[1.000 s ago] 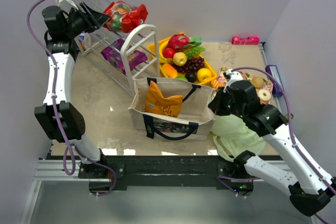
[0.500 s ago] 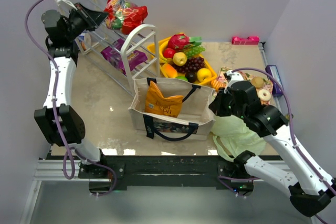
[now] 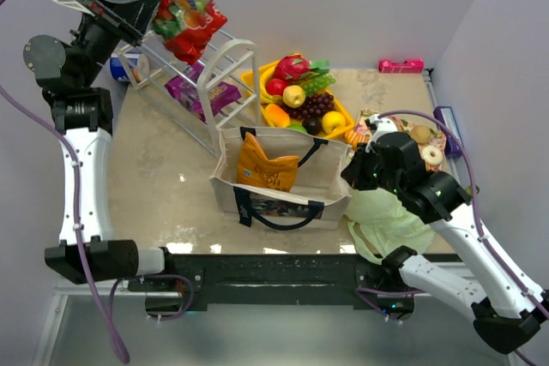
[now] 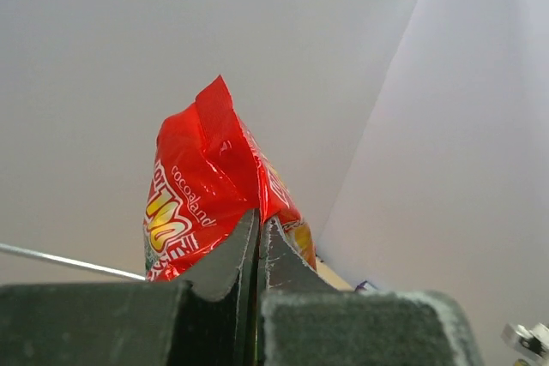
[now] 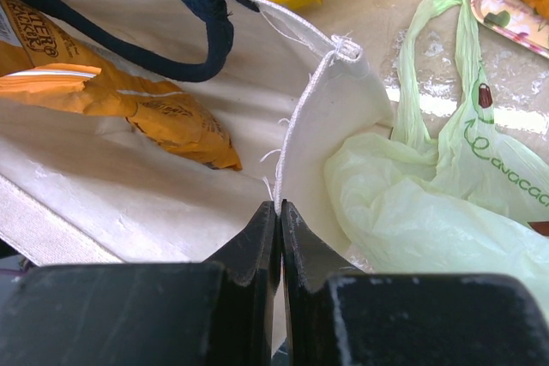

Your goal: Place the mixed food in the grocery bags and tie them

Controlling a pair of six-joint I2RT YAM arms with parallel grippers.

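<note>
We log one orange chip bag in tote; left jaws clenching red packet, right jaws pinching tote rim; fruit, tying pending.

Left arm: stands tall from its base at the near left corner, the white link close to upright, the joints above it folded toward the back wall.
Left wrist: high at the far left, turned so the fingers point to the right.
Left gripper: jaws pressed together, pinching an edge of a red snack packet held aloft.
Right arm: low, reaching from the near right corner toward the middle, elbow folded.
Right wrist: angled down and to the left.
Right gripper: jaws closed thin on the side rim of the beige tote.
</note>
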